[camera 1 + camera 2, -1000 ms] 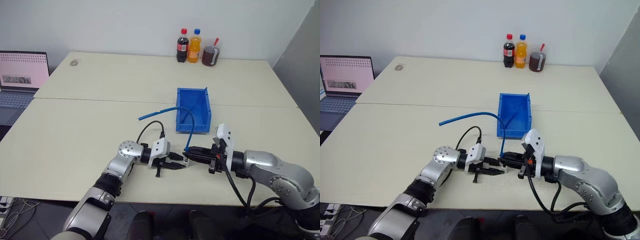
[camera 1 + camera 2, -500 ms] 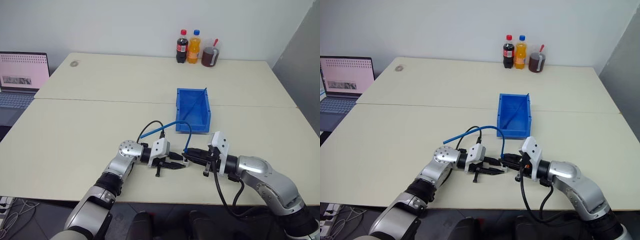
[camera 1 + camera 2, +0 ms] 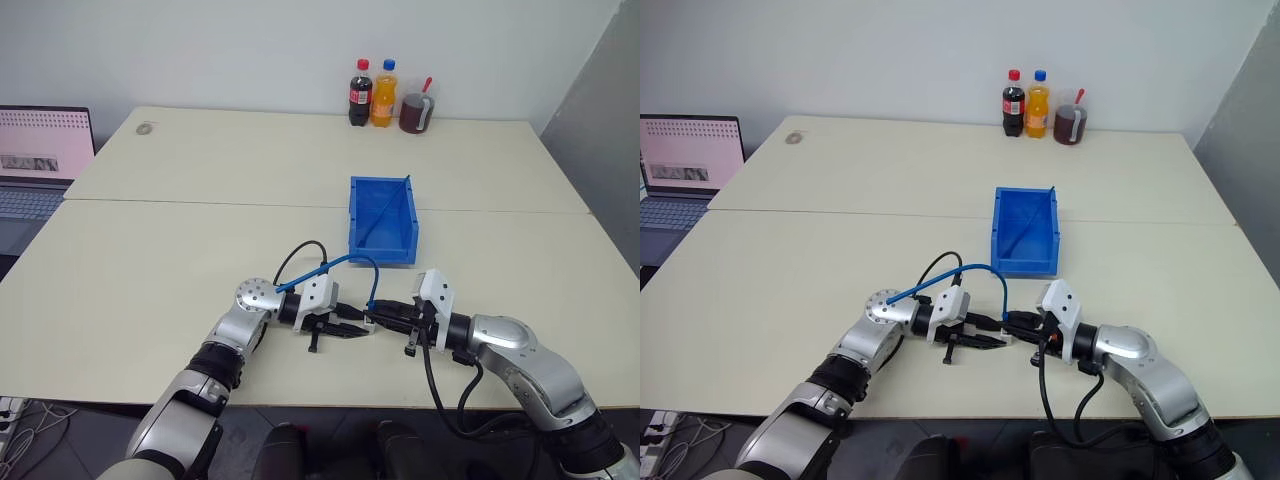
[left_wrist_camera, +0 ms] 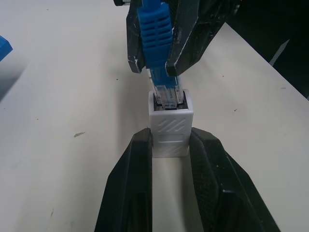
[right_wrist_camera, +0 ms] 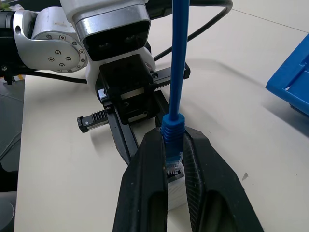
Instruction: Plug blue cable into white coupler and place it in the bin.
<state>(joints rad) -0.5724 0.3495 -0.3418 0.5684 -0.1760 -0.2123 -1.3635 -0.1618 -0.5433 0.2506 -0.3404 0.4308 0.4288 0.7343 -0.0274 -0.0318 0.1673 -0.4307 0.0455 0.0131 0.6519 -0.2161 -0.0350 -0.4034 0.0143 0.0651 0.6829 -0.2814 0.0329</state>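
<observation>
My left gripper pinches the small white boxy plastic coupler between its two black fingers, just above the pale tabletop. My right gripper is clamped on the ribbed boot of the thin bright-blue cable — its clear plug tip sits in the coupler's dark opening. The cord arcs up and back over my left wrist. The bright blue rectangular plastic bin stands beyond both hands — apart from them.

Blue cable pinched in right hand
</observation>
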